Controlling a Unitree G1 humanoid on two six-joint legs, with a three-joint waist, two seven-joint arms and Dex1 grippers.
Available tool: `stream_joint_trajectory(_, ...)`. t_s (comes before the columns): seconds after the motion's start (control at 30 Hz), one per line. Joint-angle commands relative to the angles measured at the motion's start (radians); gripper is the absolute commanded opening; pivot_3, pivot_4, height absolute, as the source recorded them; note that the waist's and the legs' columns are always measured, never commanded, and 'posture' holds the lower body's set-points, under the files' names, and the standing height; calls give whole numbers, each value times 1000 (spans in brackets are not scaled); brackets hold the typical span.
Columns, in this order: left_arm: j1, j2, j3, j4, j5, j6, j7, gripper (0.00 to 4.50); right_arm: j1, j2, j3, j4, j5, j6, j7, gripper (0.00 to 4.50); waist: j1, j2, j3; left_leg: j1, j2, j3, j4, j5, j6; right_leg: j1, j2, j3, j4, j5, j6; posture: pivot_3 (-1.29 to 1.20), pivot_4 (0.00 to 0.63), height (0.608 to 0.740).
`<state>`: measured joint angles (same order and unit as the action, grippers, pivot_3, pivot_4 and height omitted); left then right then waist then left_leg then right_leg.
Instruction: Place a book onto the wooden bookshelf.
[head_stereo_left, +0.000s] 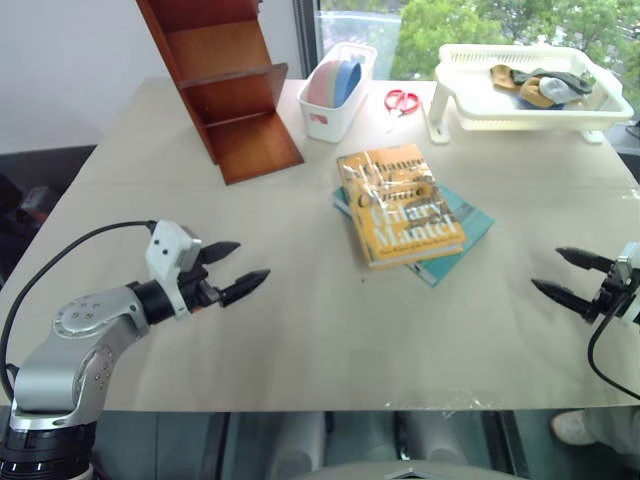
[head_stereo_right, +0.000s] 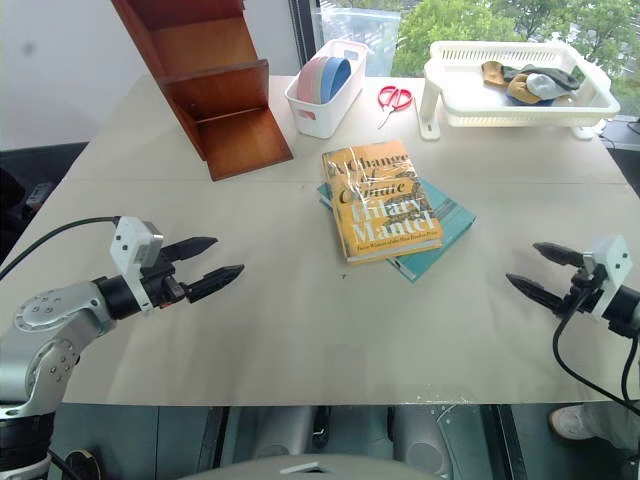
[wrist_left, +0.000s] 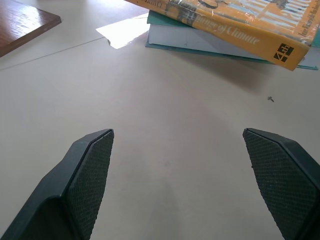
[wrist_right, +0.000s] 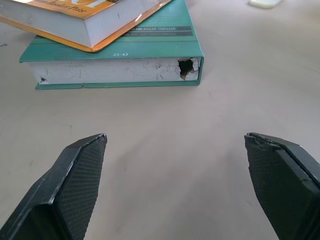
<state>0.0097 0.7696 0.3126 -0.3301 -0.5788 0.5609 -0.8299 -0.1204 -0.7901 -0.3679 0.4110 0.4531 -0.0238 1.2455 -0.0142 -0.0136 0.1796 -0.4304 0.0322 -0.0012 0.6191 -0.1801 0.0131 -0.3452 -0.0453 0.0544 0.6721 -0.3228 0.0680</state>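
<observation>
The thick yellow-orange book (head_stereo_left: 397, 203) lies flat in the middle of the table, on top of a thinner teal book (head_stereo_left: 462, 236). Its spine (wrist_left: 235, 36) and page edges (wrist_right: 55, 22) face my wrist cameras. The reddish-brown wooden bookshelf (head_stereo_left: 222, 80) stands at the far left of the table, tiers facing the table's middle. My left gripper (head_stereo_left: 232, 270) hovers open over the near left of the table, pointing toward the books. At the near right edge, my right gripper (head_stereo_left: 565, 277) is open too, aimed at the books. Both are empty and well short of the stack.
A white bin (head_stereo_left: 337, 92) with pink and blue plates stands behind the books. Red scissors (head_stereo_left: 401, 101) lie beside it. A white slatted tray (head_stereo_left: 520, 112) holding cloth items sits at the far right. Bare beige tabletop (head_stereo_left: 300, 330) stretches between my grippers.
</observation>
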Motion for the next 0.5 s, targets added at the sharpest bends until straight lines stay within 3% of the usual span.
stream_joint_trajectory(0.03,-28,13,12,-3,1,-14,-4,4389,7,-11,-22,-18,12,-11,2,4500,0,0,0,0,0,0,0,0,0,0,0,0,0,0,0,0,150,740)
stream_joint_trajectory(0.3,-43,22,23,3,-17,-22,-48,4389,-44,1,-13,9,-6,25,-79,4500,-2,0,0,0,0,0,0,0,0,0,0,0,0,0,0,0,150,740)
stream_joint_trajectory(0.5,-82,65,130,-34,-231,-8,-249,4389,-183,60,16,13,6,157,-204,4500,-4,0,0,0,0,0,0,0,0,0,0,0,1,0,0,0,150,740)
